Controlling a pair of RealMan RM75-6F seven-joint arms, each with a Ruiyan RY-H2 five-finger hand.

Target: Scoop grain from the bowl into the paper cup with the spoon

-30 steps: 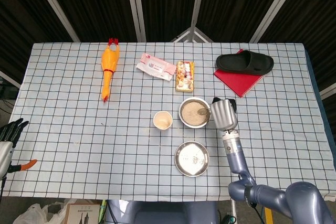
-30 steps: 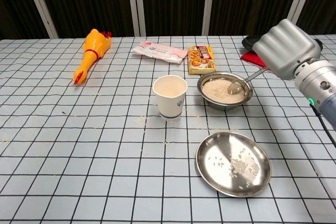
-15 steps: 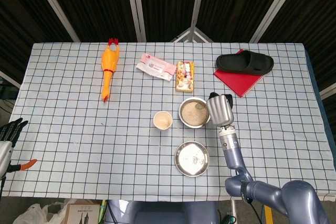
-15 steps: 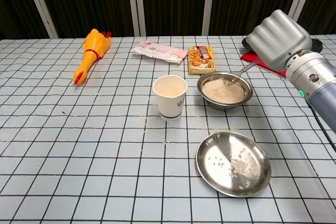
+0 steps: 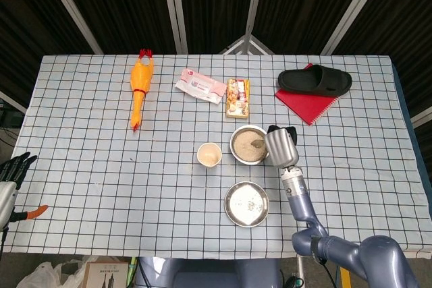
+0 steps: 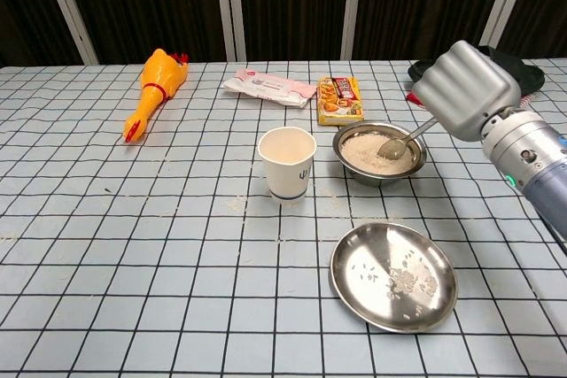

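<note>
The right hand (image 6: pixel 467 88) has its fingers curled tight round the handle of the spoon (image 6: pixel 400 141); the spoon's head dips into the grain in the bowl (image 6: pixel 379 154) — mid-surface, just right of the upright paper cup (image 6: pixel 287 164); the left hand (image 5: pixel 13 168) sits off the surface's left edge, fingers apart, holding nothing.

The head view looked steeply down from high above the near edge, taking in the whole checked table (image 5: pixel 81 133) from some way off; the chest view sat low and close at that edge, facing at a downward slant across toward the dark far wall; both shared the bowl (image 5: pixel 248 144) (image 6: pixel 379 153), paper cup (image 5: pixel 209 155) (image 6: pixel 287 163), steel plate (image 5: pixel 246 203) (image 6: pixel 393 276) and right hand (image 5: pixel 279 148) (image 6: pixel 465 90).
</note>
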